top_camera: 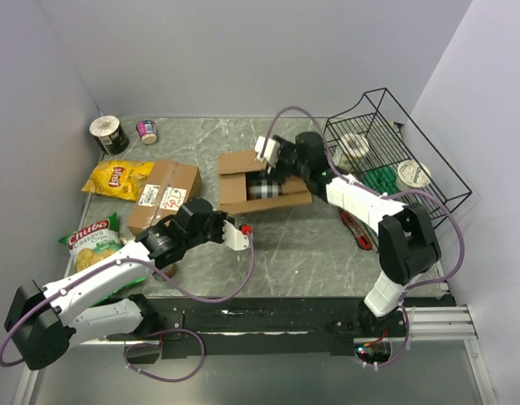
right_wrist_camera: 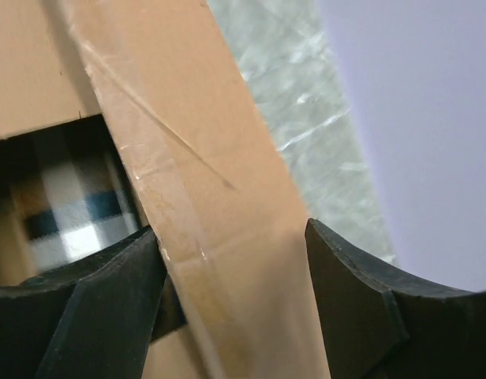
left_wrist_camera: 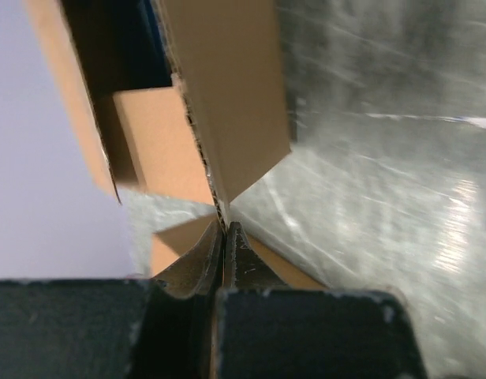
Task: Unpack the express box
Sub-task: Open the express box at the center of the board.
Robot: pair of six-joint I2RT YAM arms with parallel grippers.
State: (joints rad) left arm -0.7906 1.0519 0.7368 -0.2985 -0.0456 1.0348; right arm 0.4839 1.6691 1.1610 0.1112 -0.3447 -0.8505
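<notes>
The open cardboard express box [top_camera: 243, 173] lies mid-table with a dark cloth-like item [top_camera: 264, 187] inside; the right wrist view shows its black-and-white check pattern [right_wrist_camera: 69, 205]. My left gripper [top_camera: 241, 226] is at the box's near side, and its jaws [left_wrist_camera: 224, 237] are shut on the thin edge of a box flap [left_wrist_camera: 227, 95]. My right gripper [top_camera: 273, 156] hangs over the far side of the box. It [right_wrist_camera: 229, 233] stands open astride a taped flap [right_wrist_camera: 188, 118]; the left finger [right_wrist_camera: 109, 300] touches the flap, while the right finger [right_wrist_camera: 353, 292] stays apart.
A second, taped box [top_camera: 163, 194] sits to the left, with a yellow chip bag [top_camera: 116, 179] and a green chip bag [top_camera: 95, 240] beside it. Two cups [top_camera: 110, 133] stand at the back left. A wire basket [top_camera: 412, 135] holds goods at the right. A red tool [top_camera: 357, 229] lies near the right arm.
</notes>
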